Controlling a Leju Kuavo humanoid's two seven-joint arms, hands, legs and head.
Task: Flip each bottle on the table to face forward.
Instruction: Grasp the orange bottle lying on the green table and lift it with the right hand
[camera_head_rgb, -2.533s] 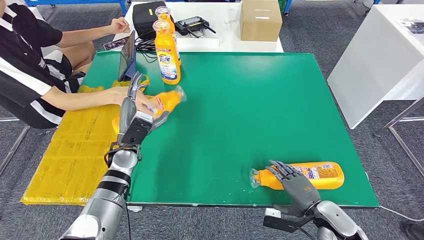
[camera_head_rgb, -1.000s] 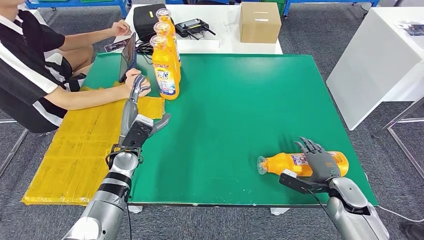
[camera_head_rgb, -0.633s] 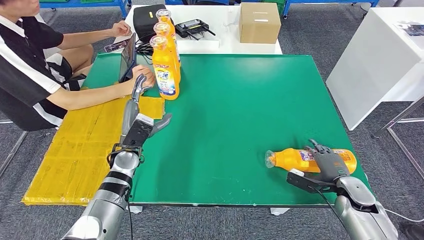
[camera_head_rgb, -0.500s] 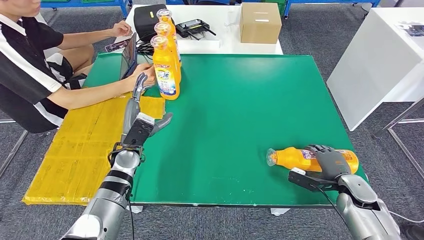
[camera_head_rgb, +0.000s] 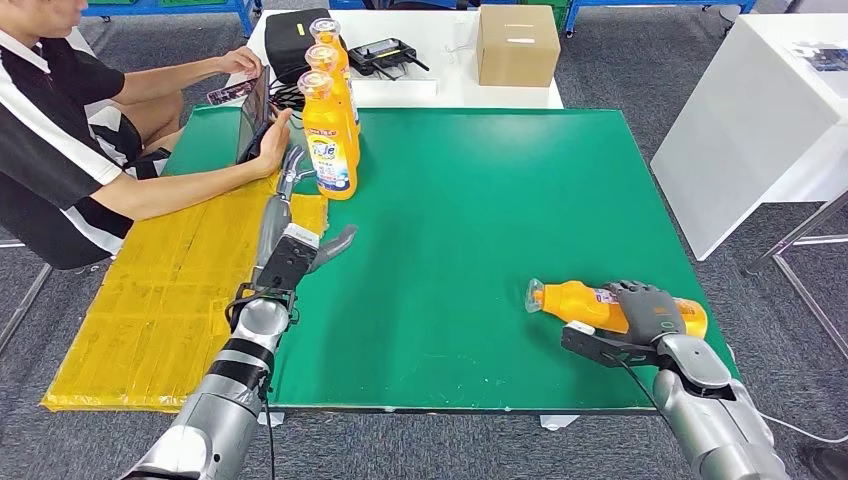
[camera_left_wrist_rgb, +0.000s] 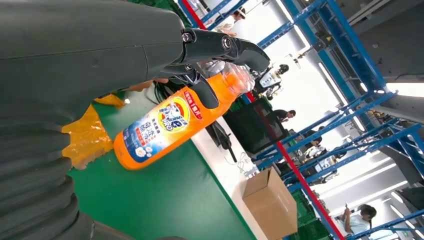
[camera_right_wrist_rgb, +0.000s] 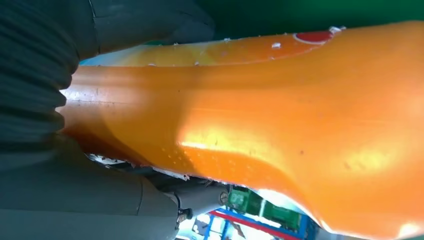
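Observation:
An orange bottle (camera_head_rgb: 585, 304) lies on its side near the front right of the green table (camera_head_rgb: 480, 190), cap end pointing left. My right hand (camera_head_rgb: 650, 308) wraps over its body and grips it; up close the bottle's orange side (camera_right_wrist_rgb: 280, 125) sits against the palm. Three orange bottles stand upright in a row at the table's far left: the nearest (camera_head_rgb: 327, 140), a second (camera_head_rgb: 336, 80) and a third (camera_head_rgb: 325, 32) behind. My left hand (camera_head_rgb: 292, 225) hovers open just in front of the nearest one (camera_left_wrist_rgb: 175, 122), holding nothing.
A seated person's hand (camera_head_rgb: 270, 135) touches a tablet (camera_head_rgb: 254, 112) at the far left edge. Yellow matting (camera_head_rgb: 160, 290) lies on the left part of the table. A white table behind carries a cardboard box (camera_head_rgb: 516, 45) and black devices (camera_head_rgb: 385, 50). Another white table (camera_head_rgb: 760, 110) stands right.
My right hand has closed over the lying bottle. The person's hand has left the upright bottle and moved to the tablet. My left hand shifted slightly right.

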